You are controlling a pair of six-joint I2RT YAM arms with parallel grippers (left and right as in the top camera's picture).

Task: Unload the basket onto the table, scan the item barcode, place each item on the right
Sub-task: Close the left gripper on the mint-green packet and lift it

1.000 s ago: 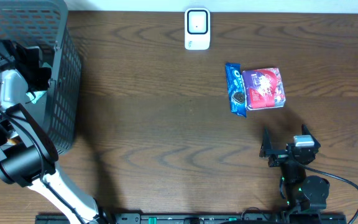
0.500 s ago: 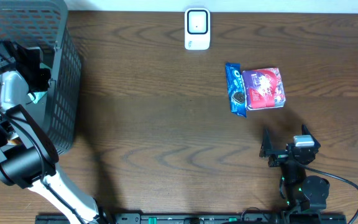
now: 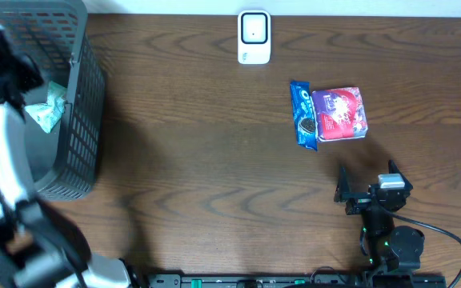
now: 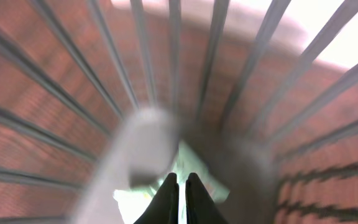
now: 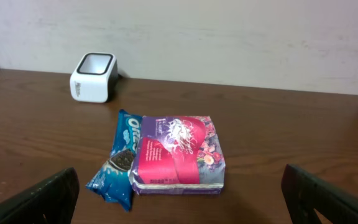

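Left gripper (image 4: pixel 179 182): jaws pressed together, raised high at the basket (image 3: pixel 86 104). The mint-and-white packet (image 3: pixel 48 109) shows pale at the fingertips, but blur leaves it unclear whether an edge is pinched.
Item: the mint-and-white packet lies in the basket at the far left of the scene, near its right wall.
Handling: probably light, soft and crinkly, with a slick film wrapper. A pinch on a sealed end or corner should hold it and leave the printed faces free for reading.
Basket walls: grey slotted plastic and tall, so any lift would need to clear the rim.
Scanner (image 3: pixel 254 37): small white unit at the far edge, centre, well apart from the basket.
Right gripper (image 5: pixel 179 186): fingers spread wide, holding nothing, at near right.
Other goods: blue Oreo pack (image 3: pixel 302 114) touching a purple pack (image 3: pixel 340 114), right of centre.
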